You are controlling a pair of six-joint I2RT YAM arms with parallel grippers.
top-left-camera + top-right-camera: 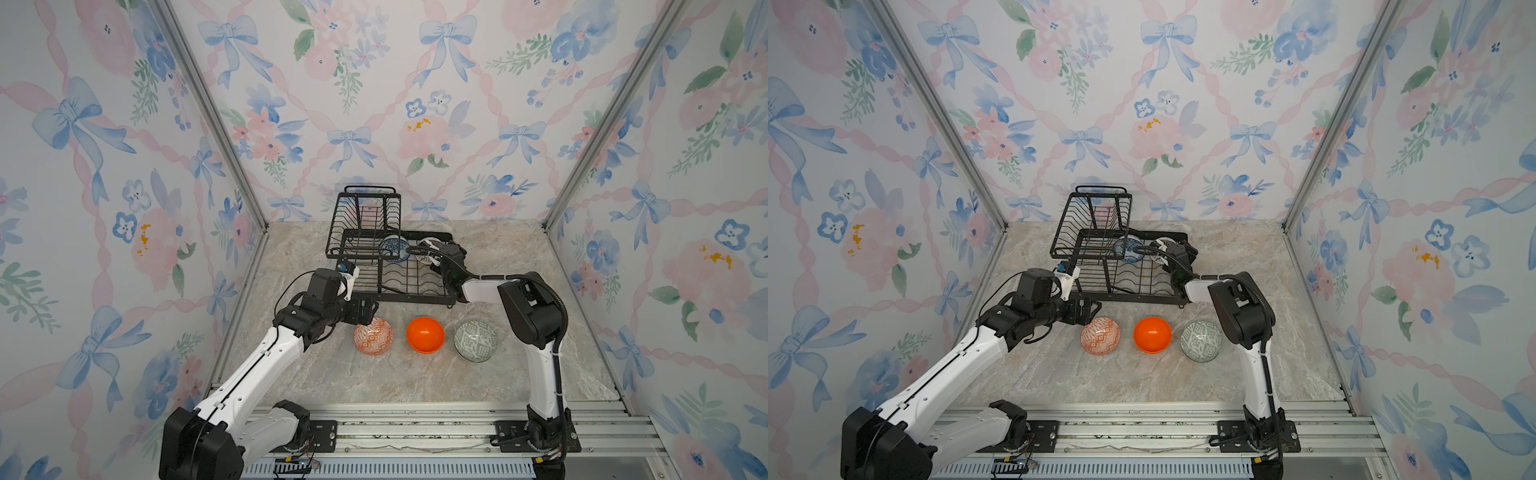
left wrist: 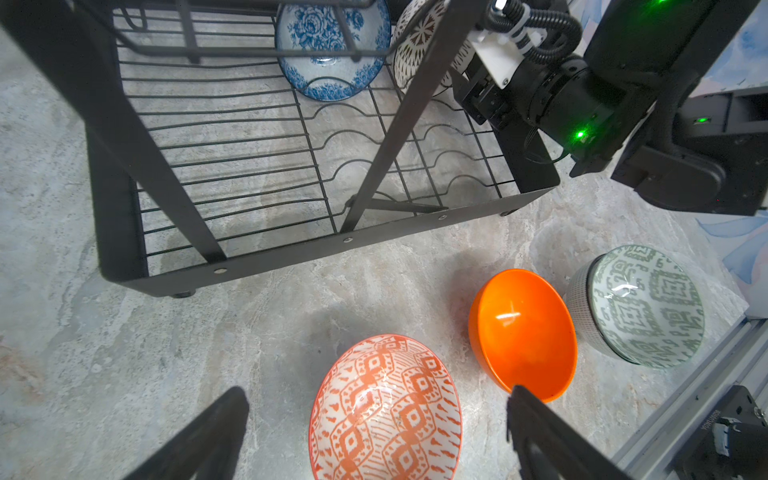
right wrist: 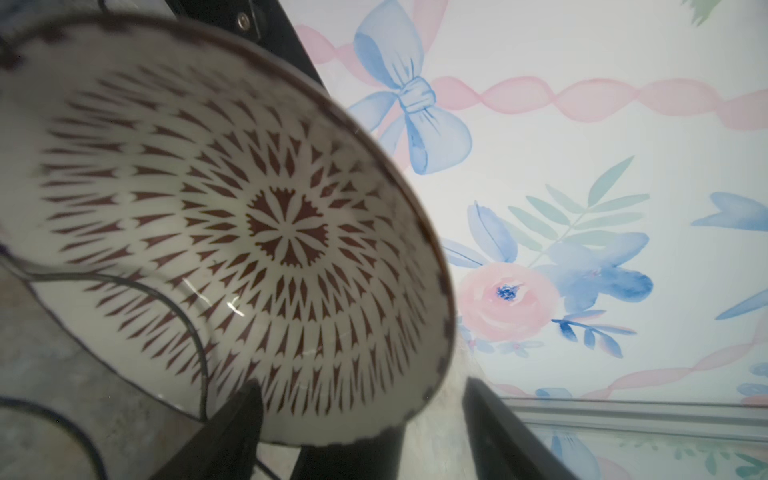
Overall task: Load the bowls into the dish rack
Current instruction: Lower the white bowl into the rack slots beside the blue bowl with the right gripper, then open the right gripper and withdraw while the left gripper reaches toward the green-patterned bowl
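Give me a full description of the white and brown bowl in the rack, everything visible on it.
The white-brown bowl looks like glossy ceramic. It is white inside, with brown petal-like dashes radiating from a central rosette, and has a dark brown rim. It stands tilted on edge in the dish rack, at the far end of the lower slotted tray, beside the blue floral bowl. A rack wire crosses its lower part. Its rim sits between the open fingers of the right gripper; whether they touch it cannot be told.

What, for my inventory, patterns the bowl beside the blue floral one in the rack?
The white-brown bowl: radiating brown darts; right wrist view.
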